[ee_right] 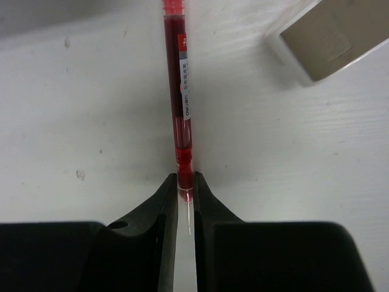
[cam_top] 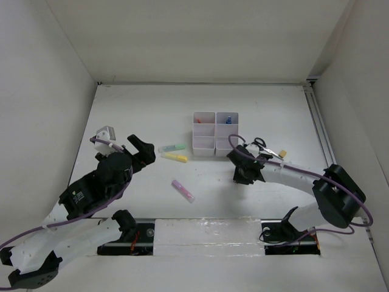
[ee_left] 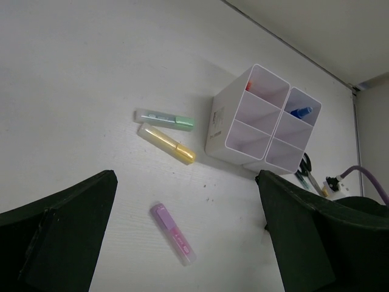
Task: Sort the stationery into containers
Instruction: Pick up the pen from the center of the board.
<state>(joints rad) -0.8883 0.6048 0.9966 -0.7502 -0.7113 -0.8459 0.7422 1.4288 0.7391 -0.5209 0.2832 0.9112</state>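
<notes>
Nearest on the matte white worktop (cam_top: 134, 109) lies the pink highlighter (cam_top: 183, 191), a stubby translucent barrel resting alone between the two arms. Just beyond it to the right, the right tool (ee_right: 185, 190) is pinched almost closed on the thin red pen (ee_right: 181, 91), its dark fingers clamping the pen's clear tip. The pen's glossy red barrel carries a white label strip with print too fine to read. To the left, the left tool (cam_top: 144, 151) is spread wide and holds nothing. Farther on, the yellow highlighter (cam_top: 176, 157) and green highlighter (cam_top: 172, 148) lie side by side, nearly touching. To the right of the tray are the black-handled scissors (cam_top: 260, 143) and the small beige eraser (cam_top: 282, 152). The white plastic organiser tray (ee_left: 217, 125) is smooth-walled, with an unreadable sticker on its side. Its far-left compartment holds a red piece (cam_top: 199, 120), its far-right one a blue piece (ee_left: 301, 112).
</notes>
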